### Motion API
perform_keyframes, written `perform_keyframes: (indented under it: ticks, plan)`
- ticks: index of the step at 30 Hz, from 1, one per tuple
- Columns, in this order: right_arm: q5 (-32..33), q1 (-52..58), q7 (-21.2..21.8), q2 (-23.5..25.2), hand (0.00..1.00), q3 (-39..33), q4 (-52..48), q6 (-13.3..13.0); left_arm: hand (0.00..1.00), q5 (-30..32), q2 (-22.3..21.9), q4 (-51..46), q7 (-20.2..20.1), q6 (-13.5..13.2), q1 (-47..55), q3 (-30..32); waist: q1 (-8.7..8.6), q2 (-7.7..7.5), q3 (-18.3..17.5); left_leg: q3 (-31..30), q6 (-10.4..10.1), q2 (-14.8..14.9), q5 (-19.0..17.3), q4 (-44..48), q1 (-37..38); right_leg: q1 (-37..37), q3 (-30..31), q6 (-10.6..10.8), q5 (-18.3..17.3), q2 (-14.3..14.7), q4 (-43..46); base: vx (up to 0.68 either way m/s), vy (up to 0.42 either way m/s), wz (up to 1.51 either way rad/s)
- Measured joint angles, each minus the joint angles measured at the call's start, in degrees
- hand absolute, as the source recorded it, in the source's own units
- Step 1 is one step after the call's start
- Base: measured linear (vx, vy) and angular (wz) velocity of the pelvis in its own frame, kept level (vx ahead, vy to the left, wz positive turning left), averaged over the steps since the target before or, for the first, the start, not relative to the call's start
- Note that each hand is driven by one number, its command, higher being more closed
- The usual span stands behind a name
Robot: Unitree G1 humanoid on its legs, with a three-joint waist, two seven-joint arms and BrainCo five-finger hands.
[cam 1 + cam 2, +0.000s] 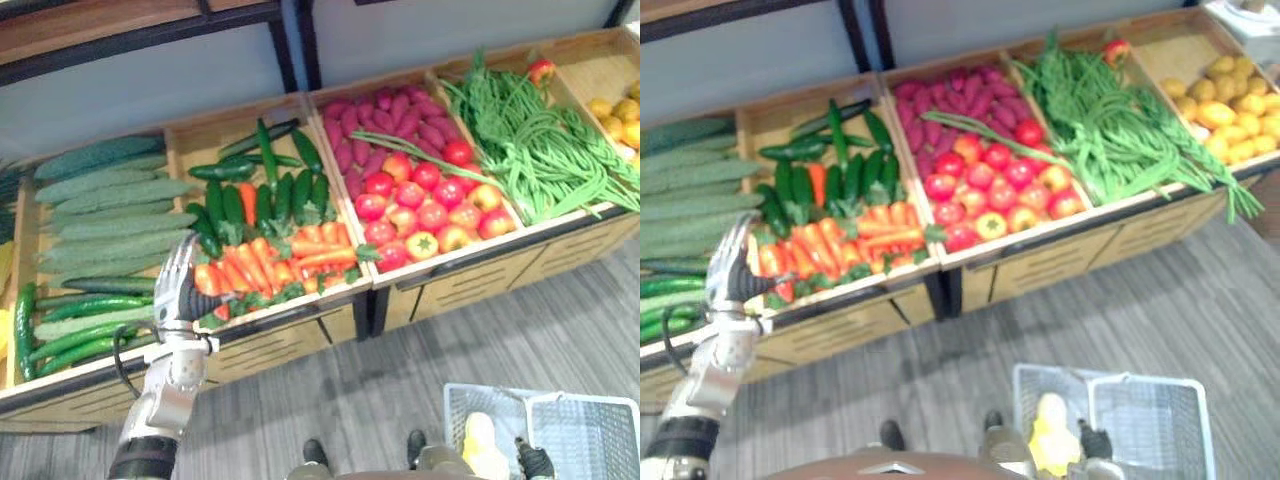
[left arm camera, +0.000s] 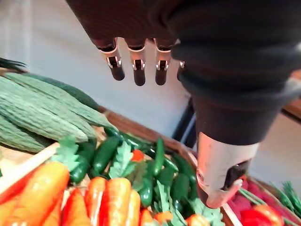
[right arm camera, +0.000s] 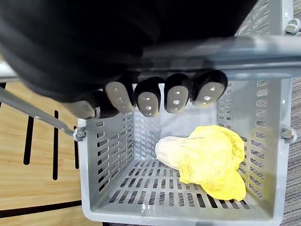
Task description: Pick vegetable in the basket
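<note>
The task is judged to be partly done; a yellow vegetable [image 3: 207, 160] is seen lying on the floor of the grey slatted basket [image 3: 108, 155], at its left end, and more produce is presumably to be added. The basket is carried low at the robot's right side, in front of the wooden stand; its handle [image 3: 254, 52] is gripped by the right hand [image 3: 162, 96], whose fingers are curled round the bar. The left hand [image 1: 178, 285] is raised at the front edge of the crate [image 1: 300, 305] that holds the carrots [image 1: 270, 262]; its fingers [image 2: 138, 68] are held straight and slightly apart, the thumb is set off to one side, and nothing is pinched or touched by them. The carrots are therefore taken to be the likely next pick, though this is a judgement only; the reach, the grasp and the transfer to the basket are all left to do. Dark green peppers [image 1: 262, 195] are stacked behind the carrots; pale ridged gourds [image 1: 110, 200] are laid in the crate to the left; tomatoes [image 1: 430, 205] and long beans [image 1: 530, 145] are held in the crates to the right. No label, brand or writing can be made out on the crates or the basket.
</note>
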Motion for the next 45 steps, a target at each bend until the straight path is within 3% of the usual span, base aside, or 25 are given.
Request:
perform_keyframes:
  ticks: [6, 18, 25, 28, 37, 45]
  plan:
    - [-1.5, -0.1, 0.6, -0.1, 1.00, 1.7, -3.0, 0.0, 0.00, 2.4, 4.7, 1.9, -3.8, -0.2, -5.5, -8.7, -1.20, 0.48, 0.5, 1.7, 0.0, 0.5, 0.0, 0.0, -1.0, -1.9, 1.3, 0.0, 1.0, 0.3, -0.1, 0.00, 0.003, -0.18]
    - [-2.2, 1.2, 1.3, -0.3, 1.00, 2.6, -8.3, 0.0, 0.00, 4.0, 8.6, 2.1, -12.9, -2.7, -14.7, -22.3, 0.13, 1.21, 0.8, 4.6, -0.2, 1.3, 0.4, 0.1, -3.9, -6.3, 3.9, -0.1, 2.7, 0.8, 0.3, 0.01, -0.007, -0.10]
    - [-2.2, 1.4, 1.9, -0.3, 1.00, 2.7, -9.9, 0.2, 0.00, 4.4, 8.6, 2.5, -12.9, -1.8, -16.9, -22.6, 0.33, 0.92, 1.0, 5.5, -0.1, 1.5, 0.6, 0.0, -5.0, -7.7, 4.4, -0.1, 2.7, 1.0, 1.3, 0.00, -0.007, -0.04]
    - [-2.2, 1.4, 1.9, -0.3, 1.00, 2.7, -9.9, 0.3, 0.00, 4.5, 8.6, 4.1, -12.9, 0.2, -17.8, -22.3, 0.34, 0.70, 1.2, 5.5, -0.1, 1.5, 0.6, 0.0, -5.0, -7.7, 4.4, -0.1, 2.7, 0.9, 1.3, 0.02, 0.004, 0.00]
    - [-2.2, 1.4, 2.0, -0.1, 1.00, 2.8, -10.8, 0.7, 0.00, 4.5, 8.3, 4.7, -11.9, 3.9, -20.9, -16.9, 0.72, -0.27, 2.1, 5.3, -0.1, 1.5, 0.6, 0.0, -5.5, -8.1, 4.2, -0.1, 2.7, 0.8, 1.3, 0.04, 0.001, 0.01]
    - [-2.2, 0.9, 2.0, -0.1, 1.00, 2.7, -12.1, 0.9, 0.00, 4.5, 6.7, 6.8, -11.9, 5.1, -24.9, -15.1, 1.83, -0.43, 3.6, 5.2, 0.1, 1.3, 0.7, 0.0, -7.0, -9.8, 3.9, -0.1, 2.7, 0.5, 2.0, 0.03, 0.000, 0.02]
